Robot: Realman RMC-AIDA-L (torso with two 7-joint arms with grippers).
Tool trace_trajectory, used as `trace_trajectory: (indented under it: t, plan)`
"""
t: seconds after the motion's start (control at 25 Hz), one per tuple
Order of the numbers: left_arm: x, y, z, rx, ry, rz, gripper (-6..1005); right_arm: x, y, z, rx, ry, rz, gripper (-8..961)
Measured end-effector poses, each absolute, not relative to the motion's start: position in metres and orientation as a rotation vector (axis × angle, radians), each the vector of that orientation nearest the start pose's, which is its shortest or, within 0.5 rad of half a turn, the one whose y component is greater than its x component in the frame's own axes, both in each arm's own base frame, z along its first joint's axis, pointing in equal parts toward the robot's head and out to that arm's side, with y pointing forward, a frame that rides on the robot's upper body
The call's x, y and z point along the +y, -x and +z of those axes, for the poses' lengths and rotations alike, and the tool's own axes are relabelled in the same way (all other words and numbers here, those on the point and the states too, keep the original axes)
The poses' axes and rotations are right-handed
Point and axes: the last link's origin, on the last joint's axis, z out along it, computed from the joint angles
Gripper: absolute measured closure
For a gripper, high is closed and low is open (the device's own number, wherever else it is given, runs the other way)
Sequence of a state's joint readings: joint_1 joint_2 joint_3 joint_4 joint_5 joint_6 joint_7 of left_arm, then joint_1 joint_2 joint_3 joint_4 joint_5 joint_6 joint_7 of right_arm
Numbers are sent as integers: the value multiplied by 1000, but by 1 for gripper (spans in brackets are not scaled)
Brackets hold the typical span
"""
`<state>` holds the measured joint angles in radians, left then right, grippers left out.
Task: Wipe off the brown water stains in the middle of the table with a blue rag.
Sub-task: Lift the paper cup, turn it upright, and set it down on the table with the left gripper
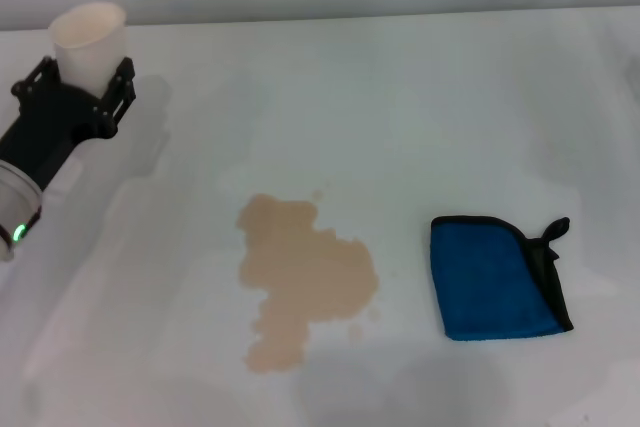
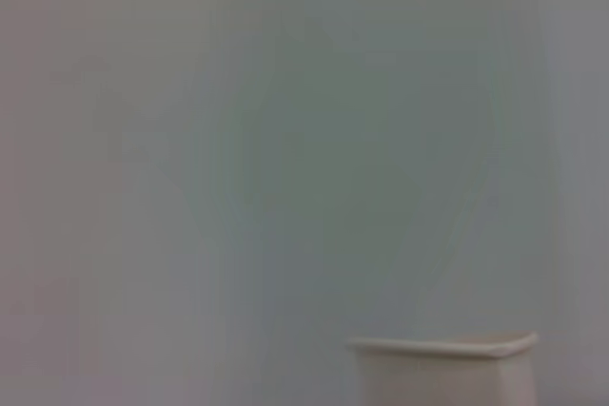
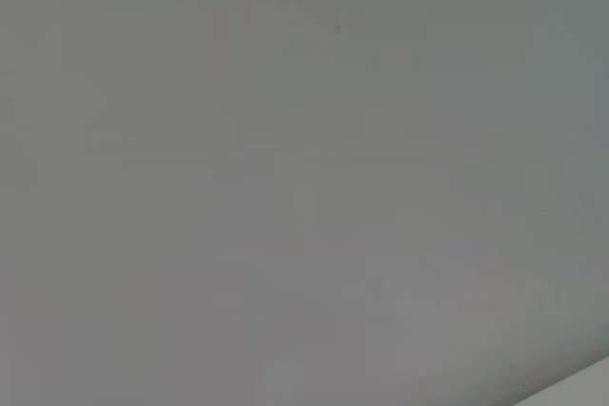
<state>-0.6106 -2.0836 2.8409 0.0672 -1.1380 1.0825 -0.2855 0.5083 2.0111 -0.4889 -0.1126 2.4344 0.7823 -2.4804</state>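
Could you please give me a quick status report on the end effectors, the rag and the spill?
Left end effector shut on paper cup, far left. Right end effector out of view. Blue rag untouched, right of brown water stains. Nothing between them.

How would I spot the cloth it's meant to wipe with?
On the wide white table, look to the robot's right of the tan puddle at its middle. The folded, bright blue plush rag lies flat there, the only blue thing, black-edged with a corner loop.
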Motion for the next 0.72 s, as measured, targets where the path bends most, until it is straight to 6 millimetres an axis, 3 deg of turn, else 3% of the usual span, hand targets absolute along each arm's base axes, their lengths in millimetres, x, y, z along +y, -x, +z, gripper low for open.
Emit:
trace_trajectory:
  t: [0.32,0.72]
  plan:
    - [360,297,-70,-638,1938,-587,420,355,-413,66,1065,1178,688,196]
    - [358,302,-82,-708,1966,-512,423,354,-415,69,1061,1175,679,202]
